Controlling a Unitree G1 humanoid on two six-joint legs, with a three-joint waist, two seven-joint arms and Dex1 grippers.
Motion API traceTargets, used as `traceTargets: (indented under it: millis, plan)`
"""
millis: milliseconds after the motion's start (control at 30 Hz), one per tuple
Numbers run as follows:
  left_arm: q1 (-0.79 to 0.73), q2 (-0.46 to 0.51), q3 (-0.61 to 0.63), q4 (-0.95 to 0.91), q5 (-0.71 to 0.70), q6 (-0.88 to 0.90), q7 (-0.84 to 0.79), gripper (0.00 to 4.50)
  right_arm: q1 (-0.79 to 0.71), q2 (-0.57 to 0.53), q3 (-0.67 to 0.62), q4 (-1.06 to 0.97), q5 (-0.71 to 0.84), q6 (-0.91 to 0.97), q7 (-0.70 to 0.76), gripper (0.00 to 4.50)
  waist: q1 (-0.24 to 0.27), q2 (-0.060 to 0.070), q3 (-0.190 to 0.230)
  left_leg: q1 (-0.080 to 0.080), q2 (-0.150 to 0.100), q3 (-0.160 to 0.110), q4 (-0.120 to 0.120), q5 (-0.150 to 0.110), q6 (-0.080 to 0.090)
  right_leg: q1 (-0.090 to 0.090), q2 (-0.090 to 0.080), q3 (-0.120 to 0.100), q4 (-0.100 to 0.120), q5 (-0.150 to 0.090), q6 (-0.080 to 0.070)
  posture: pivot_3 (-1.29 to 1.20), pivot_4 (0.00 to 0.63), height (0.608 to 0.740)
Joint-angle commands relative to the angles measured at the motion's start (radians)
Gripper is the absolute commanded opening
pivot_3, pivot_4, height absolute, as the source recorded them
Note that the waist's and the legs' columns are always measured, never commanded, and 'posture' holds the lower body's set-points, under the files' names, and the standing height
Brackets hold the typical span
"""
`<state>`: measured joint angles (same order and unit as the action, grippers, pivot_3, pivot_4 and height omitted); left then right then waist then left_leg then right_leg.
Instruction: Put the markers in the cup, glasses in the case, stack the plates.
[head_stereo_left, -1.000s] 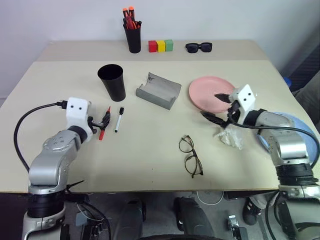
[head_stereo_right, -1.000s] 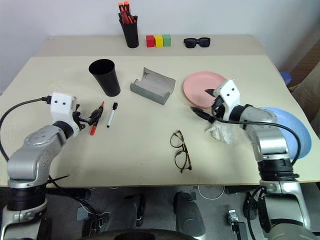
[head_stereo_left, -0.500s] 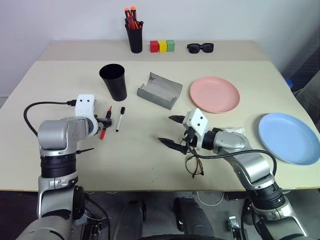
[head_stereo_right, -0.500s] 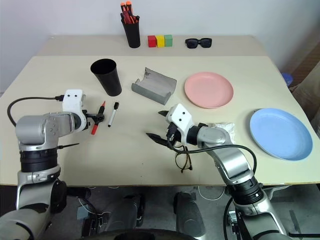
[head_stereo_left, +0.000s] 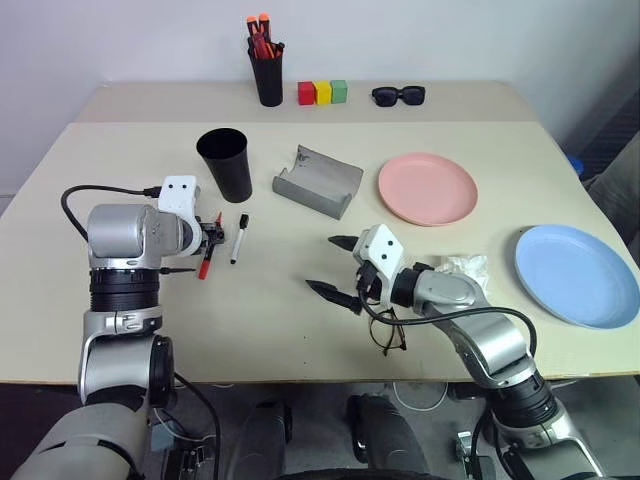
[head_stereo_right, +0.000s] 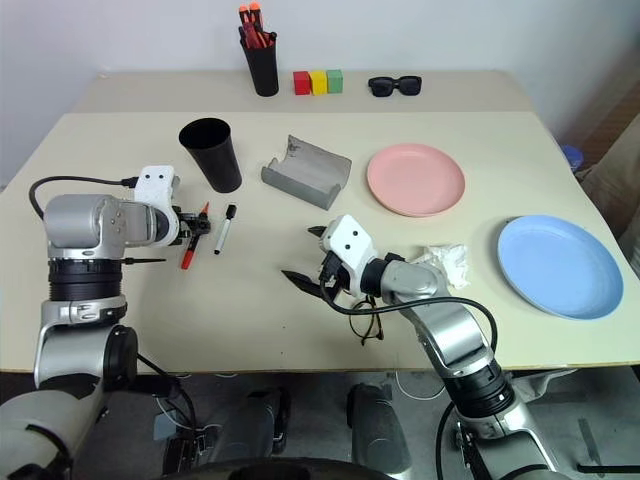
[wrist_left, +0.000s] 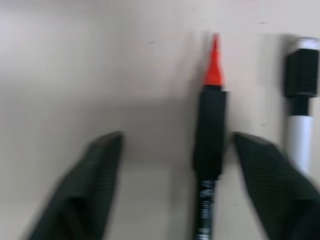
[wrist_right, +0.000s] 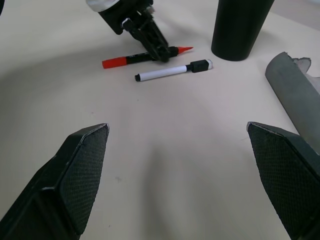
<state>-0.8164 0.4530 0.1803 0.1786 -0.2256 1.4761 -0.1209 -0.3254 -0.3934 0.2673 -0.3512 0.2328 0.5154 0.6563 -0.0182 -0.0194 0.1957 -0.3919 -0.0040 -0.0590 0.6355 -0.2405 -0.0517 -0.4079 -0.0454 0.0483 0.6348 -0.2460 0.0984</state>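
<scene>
Beige tabletop (head_stereo_left: 300, 300) stretches back to a pale wall, with a seam running across it near the far side. At the far edge stands a narrow black pen holder (head_stereo_left: 268, 80) packed with orange-capped pens (head_stereo_left: 258, 32), and beside it are three coloured blocks (head_stereo_left: 322, 93) and a pair of black sunglasses (head_stereo_left: 398, 95). The wide black cup (head_stereo_left: 225, 164) stands upright with nothing visible inside it. The grey glasses case (head_stereo_left: 317, 180) lies open and holds nothing. The pink plate (head_stereo_left: 428, 188) and the blue plate (head_stereo_left: 576, 274) lie well apart, each bare.

The left gripper (wrist_left: 172, 165) has its fingers partly open and straddles the red marker (wrist_left: 210, 135) without closing on it; one finger (wrist_left: 265, 180) sits between the red marker and the white marker (wrist_left: 300, 120), which lies just beside it. Both markers rest on the table near the cup. The left arm is bent, with its gripper angled down and forward at the table.

The right gripper (head_stereo_left: 338, 270) is spread wide and holds nothing. It hovers just above the wire-frame glasses (head_stereo_left: 388, 330), which lie on the table partly hidden under the right forearm. That arm reaches across toward the middle of the table, its gripper nearly level and aimed toward the markers. A crumpled white wrapper (head_stereo_left: 462, 268) lies near it.
</scene>
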Motion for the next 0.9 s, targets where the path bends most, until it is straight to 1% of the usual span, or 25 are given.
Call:
traceTargets:
  millis: [33,133,233,300,433,467,533,600,667,767,900]
  plan:
    - [-0.003,-0.005,0.019,0.01,0.014,0.02,0.008,1.54,-0.008,0.012,0.001,-0.029,-0.003,-0.022,-0.004,4.5,0.002,0.0,0.0,0.0,0.0,0.0,0.0,0.0,0.0,0.0,0.0,0.0,0.0,0.0,0.0,0.0,0.15,0.74]
    - [-0.009,-0.014,0.046,0.01,0.026,-0.01,0.028,0.04,-0.01,0.013,0.001,-0.026,-0.006,-0.025,-0.001,4.5,0.002,0.0,0.0,0.0,0.0,0.0,0.0,0.0,0.0,0.0,0.0,0.0,0.0,0.0,0.0,0.0,0.15,0.74]
    - [0.001,-0.035,0.095,-0.031,0.026,-0.124,0.042,0.04,-0.014,0.014,0.003,-0.027,-0.009,-0.027,0.003,4.5,0.002,0.0,0.0,0.0,0.0,0.0,0.0,0.0,0.0,0.0,0.0,0.0,0.0,0.0,0.0,0.0,0.15,0.74]
    - [0.026,-0.057,0.151,-0.093,0.017,-0.324,0.049,0.04,-0.026,0.015,-0.001,-0.026,-0.008,-0.028,0.008,4.5,0.002,0.0,0.0,0.0,0.0,0.0,0.0,0.0,-0.001,0.0,0.0,0.0,0.0,0.0,0.0,0.0,0.15,0.74]
    - [0.068,-0.064,0.197,-0.191,0.052,-0.678,0.103,0.04,-0.061,0.039,-0.024,-0.004,-0.003,-0.039,-0.008,4.5,0.0,-0.001,0.0,-0.001,0.0,0.0,-0.002,0.001,-0.002,-0.002,-0.001,0.0,0.0,0.0,0.0,0.0,0.15,0.74]
    - [0.069,-0.067,0.206,-0.21,0.062,-0.774,0.12,0.04,-0.078,0.056,-0.036,0.01,-0.002,-0.048,-0.023,4.5,0.0,-0.001,0.0,-0.001,0.0,0.0,-0.003,0.001,-0.003,-0.002,-0.001,0.0,0.0,0.0,0.0,0.0,0.15,0.74]
    - [0.07,-0.068,0.187,-0.231,0.095,-0.923,0.143,0.04,-0.11,0.091,-0.06,0.045,-0.011,-0.074,-0.06,4.5,0.002,-0.001,0.0,-0.001,0.0,0.0,-0.003,0.002,-0.003,-0.002,-0.001,0.0,0.0,0.0,-0.001,0.0,0.15,0.74]
    - [0.061,-0.076,0.148,-0.211,0.122,-1.041,0.145,0.04,-0.15,0.132,-0.087,0.093,-0.028,-0.108,-0.114,4.5,0.005,-0.001,0.0,-0.001,0.0,0.001,-0.003,0.002,-0.003,-0.002,-0.001,0.0,0.0,0.0,0.0,0.0,0.15,0.74]
    - [0.046,-0.087,0.117,-0.177,0.132,-1.106,0.135,0.04,-0.179,0.163,-0.107,0.131,-0.037,-0.136,-0.153,4.5,0.01,-0.002,0.0,-0.001,0.0,0.001,-0.002,0.002,-0.003,-0.001,-0.001,0.0,-0.001,0.0,0.0,0.0,0.15,0.74]
    - [0.001,-0.115,0.042,-0.068,0.176,-1.241,0.128,0.04,-0.213,0.199,-0.127,0.167,-0.039,-0.168,-0.186,4.5,0.015,-0.002,-0.001,-0.001,-0.001,0.0,-0.002,0.002,-0.003,0.0,-0.001,0.0,-0.001,0.001,0.0,0.0,0.15,0.74]
    - [-0.059,-0.177,0.026,0.099,0.183,-1.436,0.156,0.04,-0.221,0.213,-0.127,0.177,-0.039,-0.184,-0.19,4.5,0.008,-0.002,-0.001,-0.001,-0.001,0.0,-0.002,0.001,-0.002,0.0,-0.001,0.0,-0.002,0.002,0.001,0.0,0.15,0.74]
